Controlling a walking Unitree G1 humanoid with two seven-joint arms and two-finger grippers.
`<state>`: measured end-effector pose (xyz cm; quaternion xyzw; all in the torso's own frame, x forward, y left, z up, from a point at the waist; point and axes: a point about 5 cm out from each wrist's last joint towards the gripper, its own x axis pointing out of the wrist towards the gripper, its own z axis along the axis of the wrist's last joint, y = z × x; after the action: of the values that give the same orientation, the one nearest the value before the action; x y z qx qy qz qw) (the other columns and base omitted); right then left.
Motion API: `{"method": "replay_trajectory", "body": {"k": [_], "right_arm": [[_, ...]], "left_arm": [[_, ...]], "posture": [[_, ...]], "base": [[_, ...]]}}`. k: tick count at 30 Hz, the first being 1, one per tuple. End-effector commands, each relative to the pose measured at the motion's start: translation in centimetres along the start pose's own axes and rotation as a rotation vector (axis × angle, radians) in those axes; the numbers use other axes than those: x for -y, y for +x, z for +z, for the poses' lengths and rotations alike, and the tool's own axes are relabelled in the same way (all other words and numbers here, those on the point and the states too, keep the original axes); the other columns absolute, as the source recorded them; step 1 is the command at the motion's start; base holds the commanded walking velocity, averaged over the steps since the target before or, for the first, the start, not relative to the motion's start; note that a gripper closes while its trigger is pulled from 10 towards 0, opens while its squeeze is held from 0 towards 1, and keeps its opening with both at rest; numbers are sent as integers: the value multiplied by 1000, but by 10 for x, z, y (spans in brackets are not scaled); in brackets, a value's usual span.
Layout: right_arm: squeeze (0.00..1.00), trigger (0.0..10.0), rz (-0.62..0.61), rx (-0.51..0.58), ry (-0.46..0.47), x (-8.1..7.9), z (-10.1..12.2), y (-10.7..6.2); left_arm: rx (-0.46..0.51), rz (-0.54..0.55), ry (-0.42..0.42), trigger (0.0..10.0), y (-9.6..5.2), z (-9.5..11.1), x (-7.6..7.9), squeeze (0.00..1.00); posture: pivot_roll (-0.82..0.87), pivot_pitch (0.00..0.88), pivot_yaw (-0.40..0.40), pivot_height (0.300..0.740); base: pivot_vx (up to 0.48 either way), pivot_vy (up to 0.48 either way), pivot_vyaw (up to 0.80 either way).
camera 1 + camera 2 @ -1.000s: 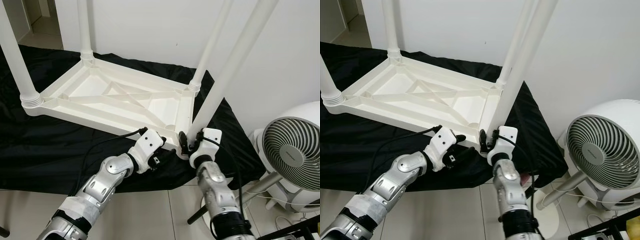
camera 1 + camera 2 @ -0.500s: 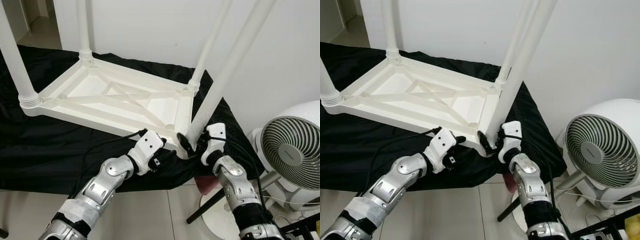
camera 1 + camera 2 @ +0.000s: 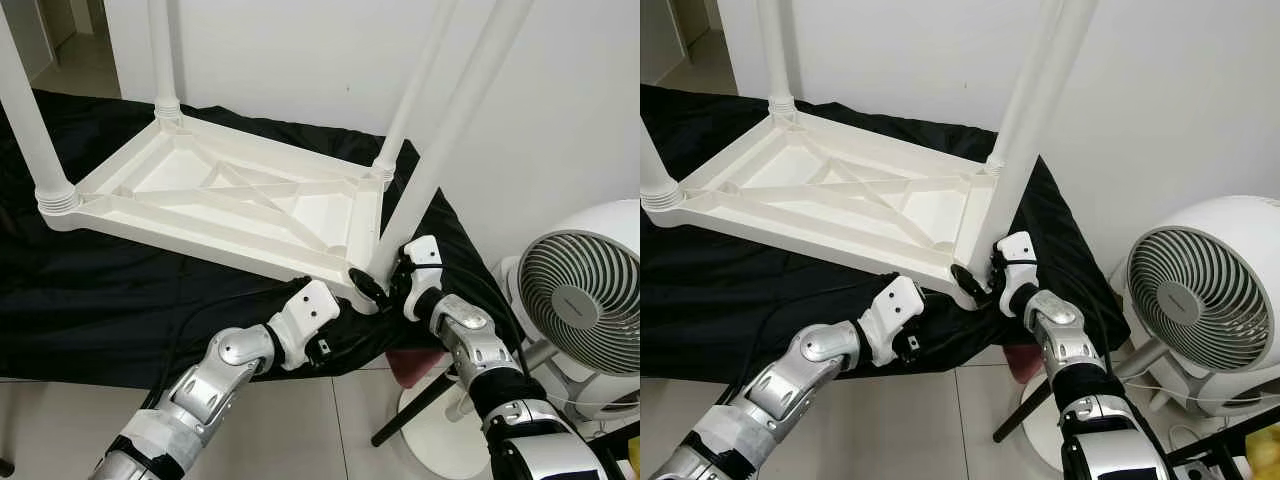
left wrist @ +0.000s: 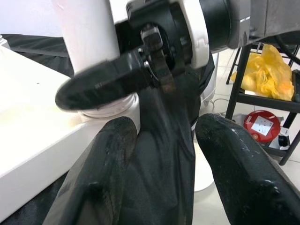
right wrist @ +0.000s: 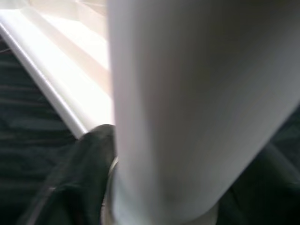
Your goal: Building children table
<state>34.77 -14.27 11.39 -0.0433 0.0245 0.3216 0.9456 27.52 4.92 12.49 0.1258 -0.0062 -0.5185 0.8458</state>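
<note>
A white plastic table [image 3: 230,200] lies upside down on a black cloth [image 3: 120,290] spread over another table on a pale tiled floor [image 3: 320,420], close to a white wall [image 3: 330,70]. Its legs stand upward from the corners. At the corner nearest the robot, the right gripper [image 3: 385,283] is clamped around the base of the near leg [image 3: 440,150], one black finger on each side of the white tube just above its socket. The left gripper [image 3: 322,345] hovers just below and beside that same corner, over the cloth, with its two fingers [image 4: 98,178] spread apart and nothing between them. A white fan [image 3: 580,305] stands to the robot's right, well clear of the table. The left wrist view also shows a black shelf frame [image 4: 243,79] carrying something yellow [image 4: 269,70].
</note>
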Motion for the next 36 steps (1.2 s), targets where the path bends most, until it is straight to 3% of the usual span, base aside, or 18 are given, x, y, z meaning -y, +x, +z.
{"method": "replay_trajectory", "body": {"k": [1, 11, 13, 19, 25, 28, 30, 33, 36], "right_arm": [[0, 0, 16, -16, -6, 0, -4, -1], [0, 0, 16, -18, 1, 0, -9, -3], [0, 10000, -18, -24, 24, 3, -13, -5], [0, 10000, -157, -83, 39, 8, -22, -8], [0, 10000, -325, -32, 155, 3, -20, -6], [0, 10000, -487, -30, 218, -5, -21, -6], [0, 10000, -508, -25, 217, -7, -21, -6], [0, 10000, -674, -15, 273, -28, -22, -7], [0, 10000, -725, -18, 302, -38, -24, -6]], "left_arm": [[-11, -16, 7, 10000, 3, 0, 2, 0], [-9, -24, 7, 10000, 2, 0, 1, 0], [-9, -28, 6, 10000, 3, 0, 2, 0], [-10, -29, 7, 10000, 2, 1, 1, 0], [-13, -22, 8, 10000, 2, 1, -4, 0], [-17, -17, 13, 10000, 1, 1, -8, 0], [-18, -16, 15, 10000, 0, 1, -8, 0], [-19, -12, 18, 10000, 0, 1, -11, 0], [-18, -11, 19, 10000, 1, 2, -12, 0]], "posture": [[113, 0, -172, 740], [102, 0, -168, 740], [99, 0, -166, 740], [90, 0, -162, 740], [80, 0, -156, 740], [74, 0, -152, 740], [71, 0, -151, 740], [68, 0, -150, 740], [68, 0, -150, 740]], "base": [[0, 0, 0], [0, 0, 0], [0, 0, 0], [0, 0, 0], [0, 0, 0], [0, 0, 0], [0, 0, 0], [0, 0, 0], [0, 0, 0]]}}
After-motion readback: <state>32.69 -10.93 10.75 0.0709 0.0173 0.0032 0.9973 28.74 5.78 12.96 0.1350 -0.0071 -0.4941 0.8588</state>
